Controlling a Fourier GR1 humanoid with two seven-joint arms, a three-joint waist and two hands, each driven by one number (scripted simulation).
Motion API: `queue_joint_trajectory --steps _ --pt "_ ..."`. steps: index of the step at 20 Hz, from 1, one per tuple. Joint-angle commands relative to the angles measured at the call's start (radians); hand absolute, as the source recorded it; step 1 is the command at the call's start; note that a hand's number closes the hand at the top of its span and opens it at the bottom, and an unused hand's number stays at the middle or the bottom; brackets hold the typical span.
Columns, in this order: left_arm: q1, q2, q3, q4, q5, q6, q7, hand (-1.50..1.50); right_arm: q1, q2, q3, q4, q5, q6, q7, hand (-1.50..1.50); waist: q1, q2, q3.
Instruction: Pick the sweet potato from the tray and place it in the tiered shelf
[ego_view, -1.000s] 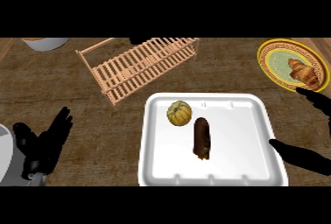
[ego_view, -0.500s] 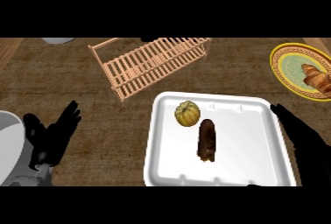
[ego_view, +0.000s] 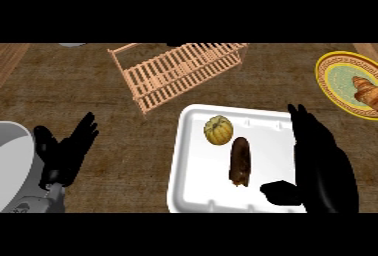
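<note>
Right robot hand open over tray edge — sweet potato just beside.

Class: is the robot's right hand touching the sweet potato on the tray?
Apart. Head view shows bare white tray between the right hand and sweet potato.

From my seat, the sweet potato has bare tray at its 9 o'clock. A small yellow squash crowds its 11 o'clock, on the line to the tiered shelf. My right hand blocks 3 o'clock.
</note>
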Motion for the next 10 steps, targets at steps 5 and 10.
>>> queue_joint_trajectory --steps 5,10 --pt "0.006 -0.010 0.002 0.044 -0.006 0.018 0.031 0.00 -0.091 0.260 -0.017 0.250 0.129 0.165 0.246 -1.50 -0.010 0.005 -0.004" --pt "0.065 -0.029 -0.028 0.018 -0.023 0.012 0.005 0.00 -0.127 0.380 -0.037 0.391 0.209 0.229 0.246 -1.50 -0.005 0.001 -0.002"
